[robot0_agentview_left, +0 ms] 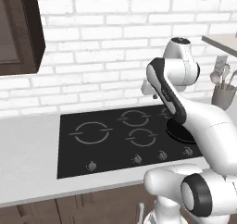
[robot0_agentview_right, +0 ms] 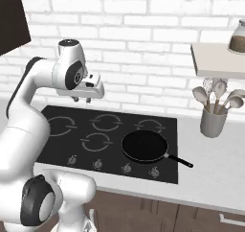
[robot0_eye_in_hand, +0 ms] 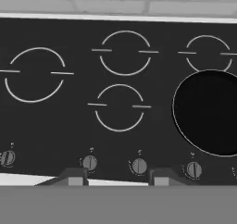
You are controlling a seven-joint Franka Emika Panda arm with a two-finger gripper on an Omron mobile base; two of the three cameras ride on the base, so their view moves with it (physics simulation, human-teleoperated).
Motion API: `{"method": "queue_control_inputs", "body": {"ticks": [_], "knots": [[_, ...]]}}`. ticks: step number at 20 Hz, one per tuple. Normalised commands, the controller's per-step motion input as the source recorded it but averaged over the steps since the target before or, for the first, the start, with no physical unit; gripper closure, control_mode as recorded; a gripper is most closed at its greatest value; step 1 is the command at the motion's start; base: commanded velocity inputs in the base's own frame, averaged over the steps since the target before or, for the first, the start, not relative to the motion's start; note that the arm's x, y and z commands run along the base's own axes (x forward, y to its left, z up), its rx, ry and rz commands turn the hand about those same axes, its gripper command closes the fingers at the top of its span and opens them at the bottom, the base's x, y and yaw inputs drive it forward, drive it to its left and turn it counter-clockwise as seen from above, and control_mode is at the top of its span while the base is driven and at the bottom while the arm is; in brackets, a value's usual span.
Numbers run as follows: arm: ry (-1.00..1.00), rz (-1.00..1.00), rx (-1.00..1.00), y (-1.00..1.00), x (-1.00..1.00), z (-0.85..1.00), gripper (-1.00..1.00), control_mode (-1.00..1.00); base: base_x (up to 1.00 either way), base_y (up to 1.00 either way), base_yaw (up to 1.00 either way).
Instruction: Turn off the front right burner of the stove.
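Task judged at its start: nothing touches the stove (robot0_agentview_right: 52,154), and no knob has a finger on it — the reach, the grasp and the turn are all left. Nearest the hand camera, the two dark fingertips (robot0_eye_in_hand: 74,176) stand apart at the bottom edge with bare glass and the stove's front rim between them, so the gripper (robot0_eye_in_hand: 117,177) is released and holds nothing. Just beyond the fingertips runs the knob row; the middle knob (robot0_eye_in_hand: 139,165) lies almost between the fingers, another knob (robot0_eye_in_hand: 89,162) sits above the left finger, and one knob (robot0_eye_in_hand: 193,169) lies a little past the right finger. Which of these drives the front right burner cannot be read from the markings, too small to tell; my guess is one of the rightmost pair. Past the row, ahead and to the right of the gripper, the frying pan (robot0_agentview_right: 145,146) covers the front right burner, its handle (robot0_agentview_right: 179,161) pointing toward the stove's front right corner. Farther still lie the grey ring markings, then the white brick wall (robot0_agentview_right: 143,44). Arm pose: in the right base view the gripper (robot0_agentview_right: 82,100) hangs well above the stove's front part, the hand roughly level, the elbow raised.
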Motion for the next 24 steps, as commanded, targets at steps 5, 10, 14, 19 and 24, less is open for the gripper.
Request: {"method": "queue_control_inputs", "body": {"ticks": [5,10,14,19,24], "knots": [[-0.04,-0.02,0.02,-0.31,-0.54,-0.17,-1.0,-1.0,0.0,0.0,0.0],[-0.13,-0.01,0.03,-0.99,-0.94,-0.37,-1.0,-1.0,0.0,0.0,0.0],[-0.1,0.0,0.01,-1.0,-0.96,-0.35,-1.0,-1.0,0.0,0.0,0.0],[-0.13,0.0,0.04,-1.0,-0.91,-0.32,-1.0,-1.0,0.0,0.0,0.0],[-0.14,0.01,0.03,-1.0,-0.89,-0.41,-1.0,-1.0,0.0,0.0,0.0]]}}
